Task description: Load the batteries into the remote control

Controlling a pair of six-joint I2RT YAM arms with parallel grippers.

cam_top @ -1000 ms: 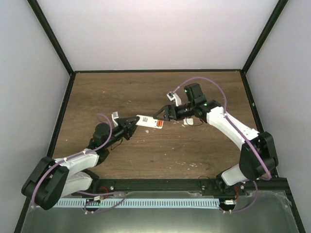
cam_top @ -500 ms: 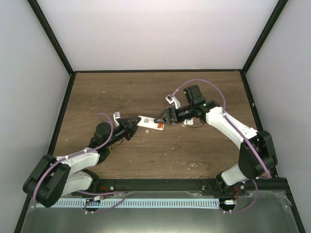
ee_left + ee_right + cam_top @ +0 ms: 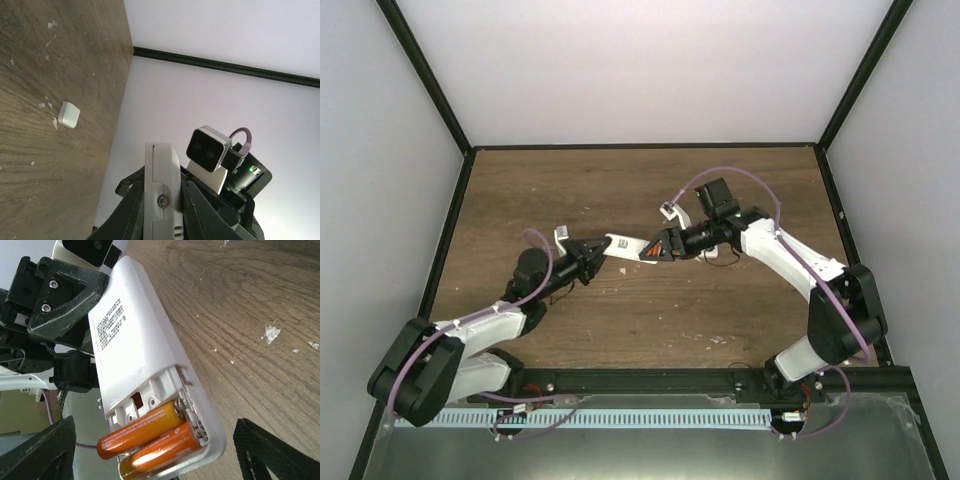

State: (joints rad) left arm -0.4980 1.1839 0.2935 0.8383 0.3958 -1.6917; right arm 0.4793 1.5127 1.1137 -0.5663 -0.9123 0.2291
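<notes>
The white remote control [image 3: 620,247] is held off the table, my left gripper [image 3: 588,260] shut on one end of it. In the left wrist view the remote [image 3: 161,175] is edge-on, squeezed between both fingers of the left gripper [image 3: 162,202]. The right wrist view shows its back and the open battery bay. Two orange batteries [image 3: 150,440] lie there: the lower one is seated against the springs, and the upper one [image 3: 135,432] is tilted with its free end sticking out. My right gripper [image 3: 155,455] is open, its fingers [image 3: 40,450] flanking that end without touching it.
A small plain white cover piece [image 3: 68,114] lies on the wooden table [image 3: 620,320] below and beyond the remote. White flecks dot the wood. Black frame rails [image 3: 440,230] and pale walls border the table on the left, right and far sides.
My right gripper has shifted slightly at the remote's battery end and its jaws have narrowed somewhat. The left gripper has kept its hold, with the remote nudged slightly right.
</notes>
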